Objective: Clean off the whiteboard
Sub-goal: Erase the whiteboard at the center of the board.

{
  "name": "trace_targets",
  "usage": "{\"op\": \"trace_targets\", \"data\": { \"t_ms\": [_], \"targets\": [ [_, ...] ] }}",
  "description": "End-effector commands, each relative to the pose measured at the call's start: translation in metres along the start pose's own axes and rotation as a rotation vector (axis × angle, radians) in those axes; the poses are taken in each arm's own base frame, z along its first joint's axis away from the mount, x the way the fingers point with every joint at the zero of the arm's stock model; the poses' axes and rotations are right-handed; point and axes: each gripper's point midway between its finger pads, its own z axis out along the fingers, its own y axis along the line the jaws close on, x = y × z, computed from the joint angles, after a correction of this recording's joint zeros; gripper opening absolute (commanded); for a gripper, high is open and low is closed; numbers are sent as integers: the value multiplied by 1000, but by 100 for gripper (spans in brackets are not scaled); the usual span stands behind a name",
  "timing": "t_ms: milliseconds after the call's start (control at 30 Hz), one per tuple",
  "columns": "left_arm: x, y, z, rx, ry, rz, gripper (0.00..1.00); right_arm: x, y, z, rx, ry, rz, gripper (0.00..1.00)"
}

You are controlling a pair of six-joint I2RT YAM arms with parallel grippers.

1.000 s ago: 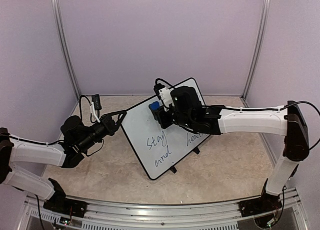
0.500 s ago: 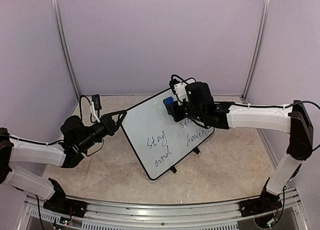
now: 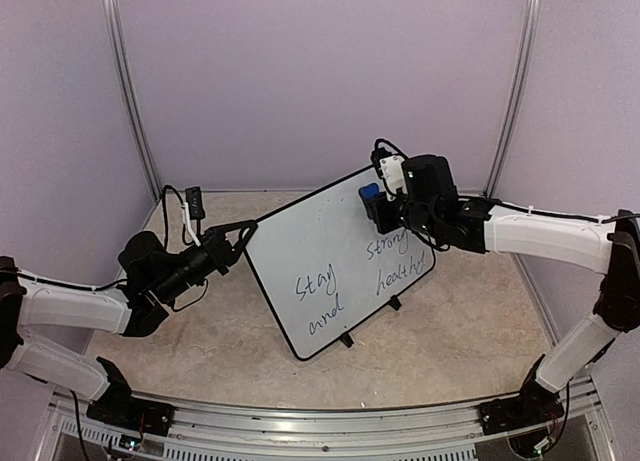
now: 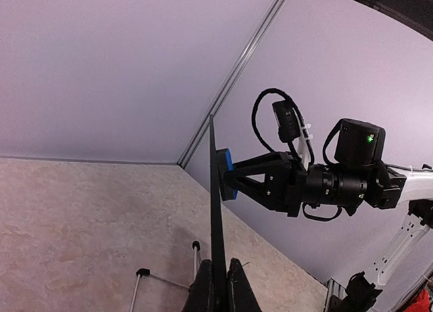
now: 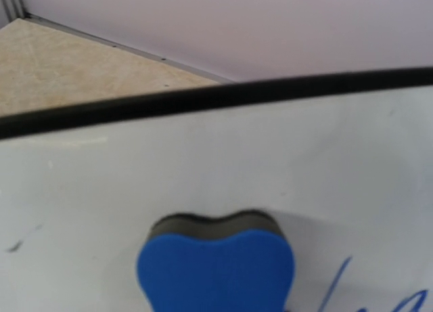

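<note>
The whiteboard (image 3: pixel 300 251) stands tilted in the middle of the table (image 3: pixel 440 331), with 4 blue words (image 3: pixel 312 284) handwritten across its lower half. The left gripper (image 3: pixel 240 239) pinches its left edge. The right gripper (image 3: pixel 380 209) clasps a blue eraser (image 3: pixel 369 192), which presses against the board near its upper right corner.

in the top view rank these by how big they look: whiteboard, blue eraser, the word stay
1. whiteboard, clearly the largest
2. word "stay"
3. blue eraser, smallest as seen, though part of it is hidden
</note>
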Motion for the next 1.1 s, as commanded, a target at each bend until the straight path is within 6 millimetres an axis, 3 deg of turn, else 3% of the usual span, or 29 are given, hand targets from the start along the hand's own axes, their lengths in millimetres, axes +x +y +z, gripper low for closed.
{"op": "trace_targets", "data": {
  "t_ms": [0,300,500,600,1067],
  "targets": [
    [6,-37,1,169,48,57,0,14,-14,-5,70,51,-46,23],
    [5,-37,0,165,50,72,0,52,-12,3,62,128,-33,23],
    [2,-39,-1,166,44,78,0,87,-12,-3,42,180,-9,23],
    [2,-39,-1,169,45,76,0,93,-11,-8,26,173,3,23],
    [4,-38,0,162,51,74,0,27,-19,22,58,70,-44,23]
  ]
}}
